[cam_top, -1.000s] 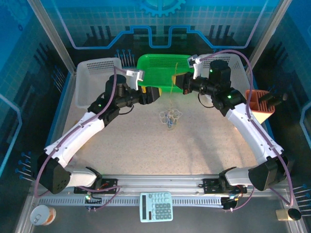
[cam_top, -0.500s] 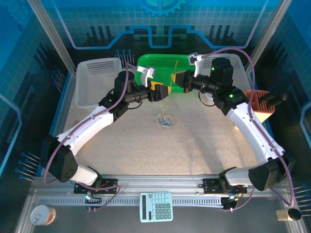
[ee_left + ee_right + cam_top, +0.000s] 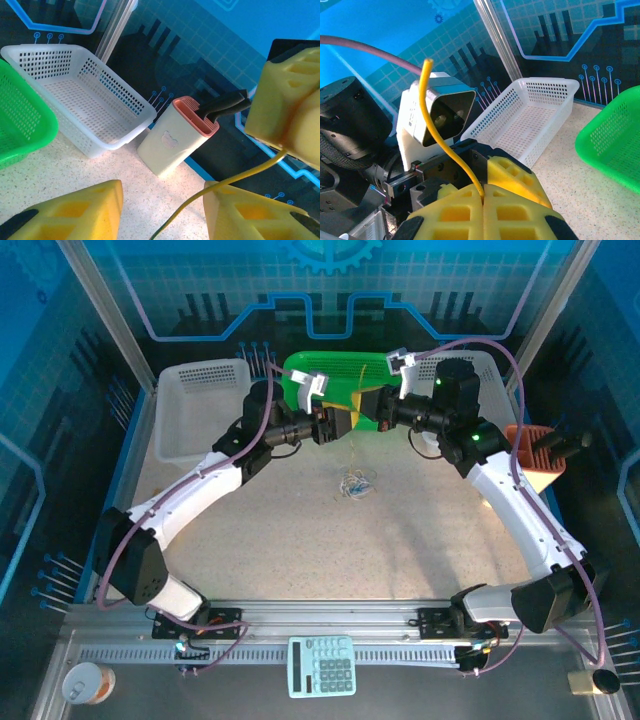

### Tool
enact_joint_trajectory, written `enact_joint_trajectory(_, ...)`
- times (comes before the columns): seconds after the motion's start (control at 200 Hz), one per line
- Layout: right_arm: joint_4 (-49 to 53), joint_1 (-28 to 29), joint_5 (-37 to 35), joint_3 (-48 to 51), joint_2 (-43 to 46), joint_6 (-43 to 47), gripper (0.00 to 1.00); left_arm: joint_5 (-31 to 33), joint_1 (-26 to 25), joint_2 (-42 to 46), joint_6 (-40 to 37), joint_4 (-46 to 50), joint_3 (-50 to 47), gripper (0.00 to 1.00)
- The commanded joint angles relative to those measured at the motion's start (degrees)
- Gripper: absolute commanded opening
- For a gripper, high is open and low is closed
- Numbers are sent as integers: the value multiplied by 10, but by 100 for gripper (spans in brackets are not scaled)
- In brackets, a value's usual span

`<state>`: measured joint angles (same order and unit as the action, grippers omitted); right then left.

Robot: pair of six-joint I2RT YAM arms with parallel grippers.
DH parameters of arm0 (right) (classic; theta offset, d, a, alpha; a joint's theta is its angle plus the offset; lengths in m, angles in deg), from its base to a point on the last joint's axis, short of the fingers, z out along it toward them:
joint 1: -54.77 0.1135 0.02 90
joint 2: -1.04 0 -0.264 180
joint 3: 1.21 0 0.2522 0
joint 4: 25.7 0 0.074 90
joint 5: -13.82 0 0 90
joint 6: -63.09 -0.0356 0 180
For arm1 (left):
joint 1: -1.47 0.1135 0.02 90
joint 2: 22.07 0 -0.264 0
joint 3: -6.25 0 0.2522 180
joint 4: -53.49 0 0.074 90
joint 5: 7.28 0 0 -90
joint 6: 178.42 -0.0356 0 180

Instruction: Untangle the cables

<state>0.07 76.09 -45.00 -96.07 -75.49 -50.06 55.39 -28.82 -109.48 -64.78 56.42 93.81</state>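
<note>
Pinching yellow cable (image 3: 438,136), right gripper (image 3: 482,194); left gripper (image 3: 162,205) jaws apart around it.

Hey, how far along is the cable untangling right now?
Early. Done: nothing looks freed yet; a small tangle lies on the table. In hand: the right gripper is shut on a yellow cable, which runs between the parted jaws of the left gripper. Left: pulling that cable clear, then separating the rest.
</note>
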Motion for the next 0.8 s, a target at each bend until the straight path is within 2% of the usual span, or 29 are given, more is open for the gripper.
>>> enact_joint_trajectory(0.0, -6, -1, 16, 3, 3, -9, 0, -17, -5, -5, 0, -33, 21, 45)
enact_joint_trajectory(0.16, -9, 0, 18, 8, 2, -11, 0, -17, -6, -6, 5, -43, 21, 45)
enact_joint_trajectory(0.215, -11, 1, 18, 9, 2, -12, 0, -18, -7, -6, 6, -46, 21, 41)
enact_joint_trajectory(0.275, -13, 1, 18, 9, 2, -14, 0, -20, -7, -7, 7, -48, 21, 29)
enact_joint_trajectory(0.355, -15, 1, 20, 9, 2, -17, 0, -24, -7, -9, 9, -49, 22, 7)
enact_joint_trajectory(0.39, -15, 0, 20, 9, 4, -17, 12, -23, -7, -10, 8, -49, 22, 0)
enact_joint_trajectory(0.465, -19, -5, 18, 16, 14, -21, 36, -21, -7, -9, 9, -49, 21, 0)
enact_joint_trajectory(0.525, -30, -15, 14, 36, 31, -28, 50, -18, -7, -8, 9, -49, 20, 0)
enact_joint_trajectory(0.63, -50, -42, -2, 93, 77, -48, 60, -11, -7, -3, 12, -50, 20, 0)
enact_joint_trajectory(0.795, -41, -65, -49, 202, 139, -46, 69, -8, -7, 5, 27, -60, 21, 0)
